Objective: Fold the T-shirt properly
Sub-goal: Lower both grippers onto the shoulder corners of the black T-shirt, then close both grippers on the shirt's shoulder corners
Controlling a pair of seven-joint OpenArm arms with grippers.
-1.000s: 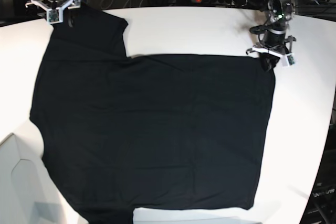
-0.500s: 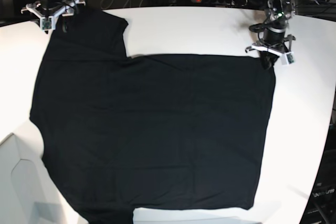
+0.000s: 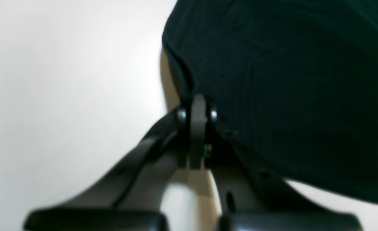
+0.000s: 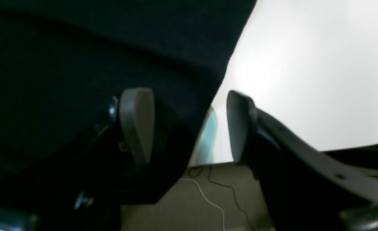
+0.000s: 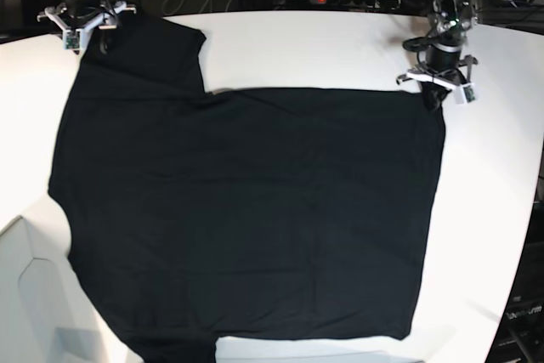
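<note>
Left wrist view shows the left gripper (image 3: 197,128) with its fingers pressed together, pinching the black hem at one corner of the T-shirt (image 3: 288,80). At the far sleeve the right gripper (image 4: 182,125) stands wide, one finger over the cloth, the other over bare white table (image 4: 304,64), nothing held. From the base camera the T-shirt (image 5: 246,210) lies spread flat across the table (image 5: 323,48), each gripper at a far corner.
</note>
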